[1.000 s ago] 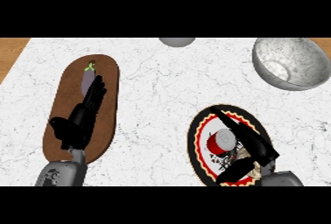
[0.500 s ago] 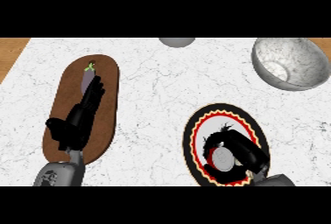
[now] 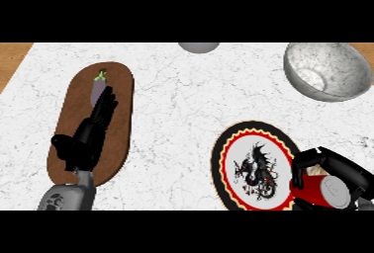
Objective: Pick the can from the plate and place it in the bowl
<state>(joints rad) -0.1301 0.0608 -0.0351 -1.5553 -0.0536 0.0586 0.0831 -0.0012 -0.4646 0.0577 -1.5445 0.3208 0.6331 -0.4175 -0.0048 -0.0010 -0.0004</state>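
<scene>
Here, red can (image 3: 320, 191) with grey lid, right hand (image 3: 342, 168) curled round it at plate (image 3: 219, 163) edge; left hand (image 3: 87, 141) straight-fingered.

A white marbled tabletop (image 3: 175, 123) with fine grey veins fills most of the view. At its far left edge shows a strip of light brown wood (image 3: 13, 62). On the left part of the tabletop lies a long oval brown board (image 3: 121, 126), running away from the viewer. A small greyish-purple eggplant (image 3: 96, 88) rests on the board's far end, its green stem pointing away. At the far edge, near the middle, sits a grey rounded object (image 3: 199, 46), only partly in view
</scene>
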